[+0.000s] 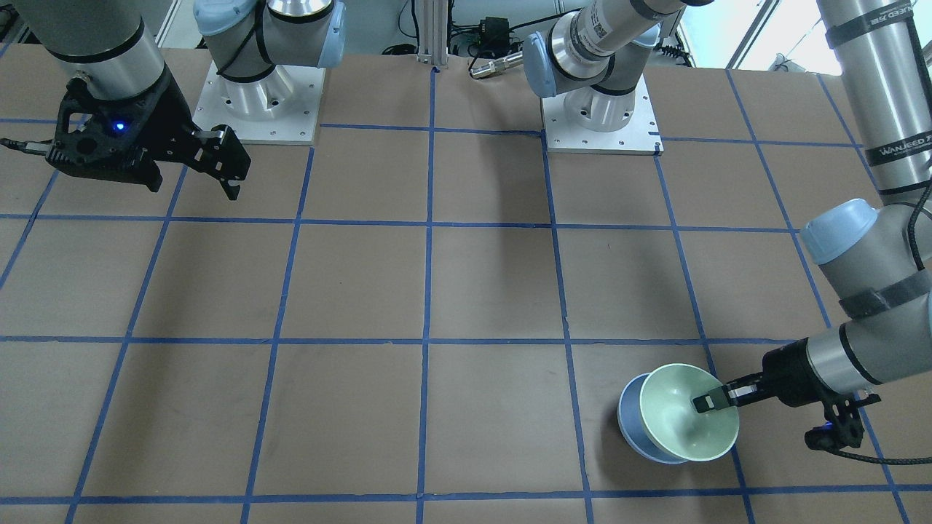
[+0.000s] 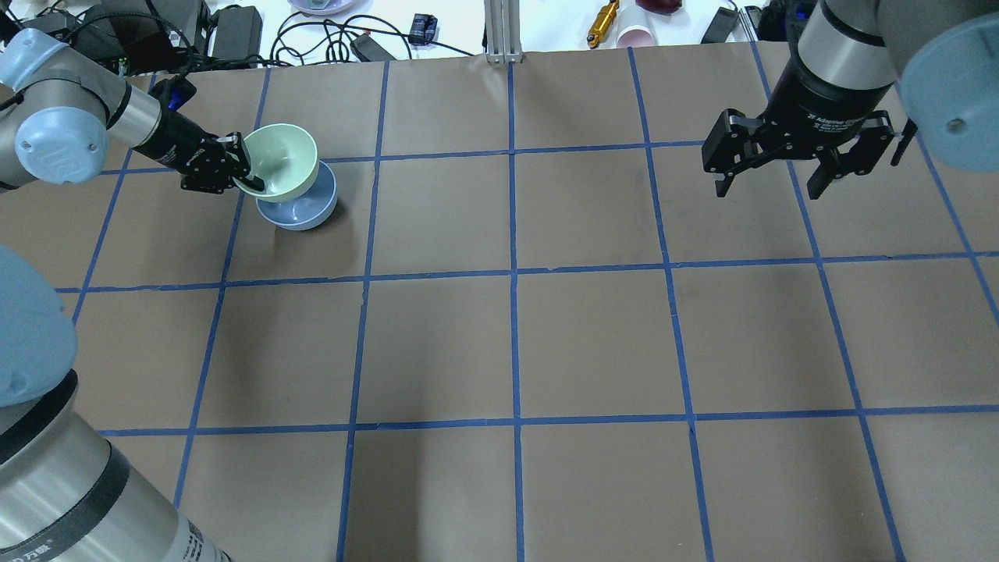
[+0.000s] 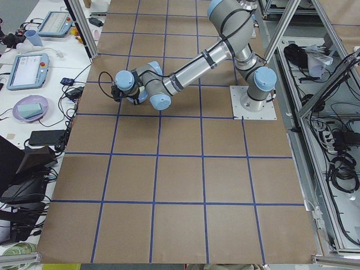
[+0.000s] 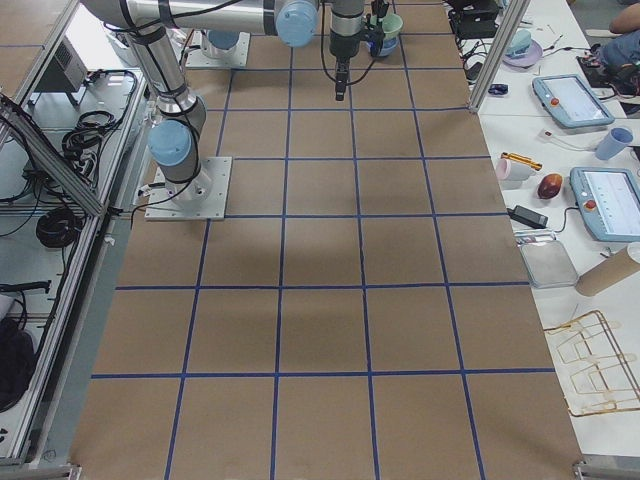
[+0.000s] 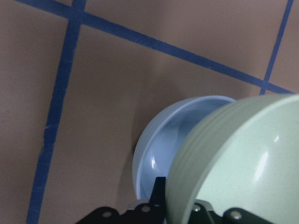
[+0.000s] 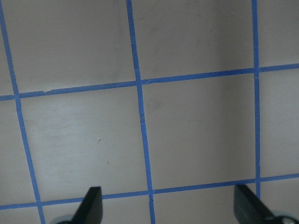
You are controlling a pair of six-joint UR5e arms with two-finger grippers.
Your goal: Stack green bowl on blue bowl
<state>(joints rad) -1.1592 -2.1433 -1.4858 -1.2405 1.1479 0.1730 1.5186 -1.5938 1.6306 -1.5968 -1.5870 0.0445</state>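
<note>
The pale green bowl [image 2: 282, 158] is tilted and held by its rim over the light blue bowl [image 2: 300, 209], which sits on the table at the far left. Both show in the front view, green [image 1: 684, 426] above blue [image 1: 632, 426]. My left gripper [image 2: 243, 173] is shut on the green bowl's rim, one finger inside it [image 1: 708, 401]. In the left wrist view the green bowl [image 5: 243, 163] overlaps the blue bowl [image 5: 163, 149]. My right gripper [image 2: 769, 181] is open and empty, high over the far right of the table, also seen in the front view [image 1: 229, 175].
The brown table [image 2: 515, 343] carries a blue tape grid. Cables, a cup and tools lie past its far edge [image 2: 616, 23]. The arm bases [image 1: 597, 124] stand at the robot's side.
</note>
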